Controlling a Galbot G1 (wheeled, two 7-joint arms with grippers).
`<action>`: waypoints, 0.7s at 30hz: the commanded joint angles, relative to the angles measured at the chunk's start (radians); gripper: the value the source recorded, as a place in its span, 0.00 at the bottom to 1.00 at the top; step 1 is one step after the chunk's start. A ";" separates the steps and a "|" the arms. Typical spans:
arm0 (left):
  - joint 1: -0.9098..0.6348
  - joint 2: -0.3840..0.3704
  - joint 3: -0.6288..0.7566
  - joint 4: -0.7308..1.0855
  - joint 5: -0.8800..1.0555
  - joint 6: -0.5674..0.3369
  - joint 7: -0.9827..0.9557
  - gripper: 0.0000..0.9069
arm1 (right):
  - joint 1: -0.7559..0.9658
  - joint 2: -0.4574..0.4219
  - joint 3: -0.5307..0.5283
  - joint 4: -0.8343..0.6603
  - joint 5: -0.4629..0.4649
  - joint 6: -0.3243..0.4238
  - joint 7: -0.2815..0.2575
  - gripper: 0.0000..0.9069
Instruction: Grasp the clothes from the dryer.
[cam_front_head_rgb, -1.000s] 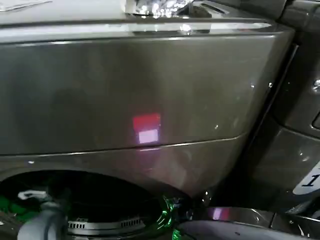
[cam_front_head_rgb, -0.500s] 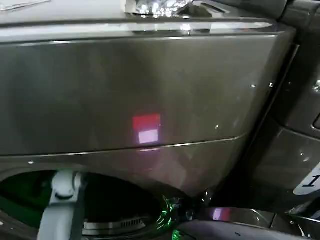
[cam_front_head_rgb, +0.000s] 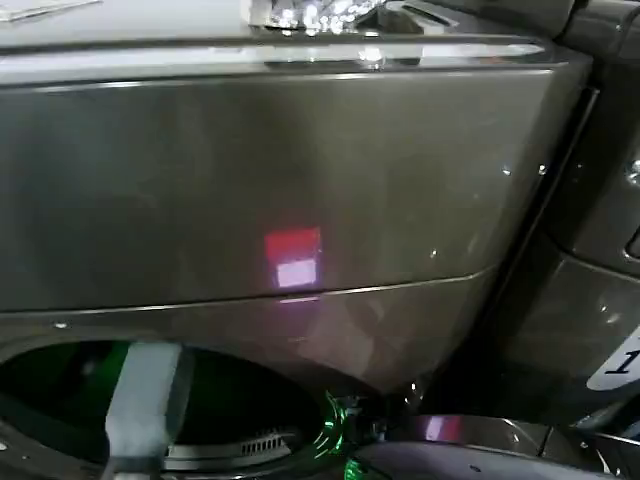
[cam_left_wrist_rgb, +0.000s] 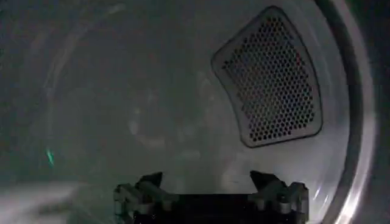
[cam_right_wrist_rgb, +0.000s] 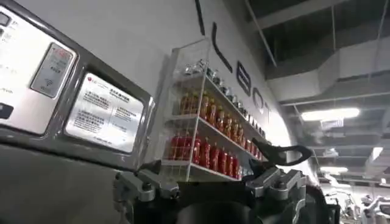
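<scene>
Inside the dryer (cam_front_head_rgb: 300, 180), the open, empty left claw (cam_left_wrist_rgb: 210, 182) should be lowered slowly until clothes are found.

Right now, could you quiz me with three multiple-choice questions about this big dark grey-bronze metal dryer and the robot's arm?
1. Where does the left arm reach?
A. onto the top panel
B. into the dark grey-bronze metal dryer's round opening
C. toward a shelf

2. The light patch on the dryer's front is:
A. blue
B. red-pink
C. yellow

3. The left gripper is:
A. open, empty
B. shut on cloth
C. shut on a bottle

Answers: B, the grey arm sits in the opening; B, the head view shows it; A, its fingers stand apart before the perforated vent.
</scene>
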 joint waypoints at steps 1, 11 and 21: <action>-0.183 0.081 0.169 0.256 0.111 0.004 0.284 1.00 | -0.001 0.004 -0.001 0.003 0.000 0.002 -0.002 1.00; -0.353 0.033 0.286 0.567 0.538 -0.104 0.517 1.00 | -0.003 0.018 -0.010 0.008 -0.018 0.006 -0.009 1.00; -0.406 0.014 0.312 0.668 1.020 -0.143 0.592 1.00 | 0.000 0.021 -0.021 0.014 -0.024 0.007 -0.011 1.00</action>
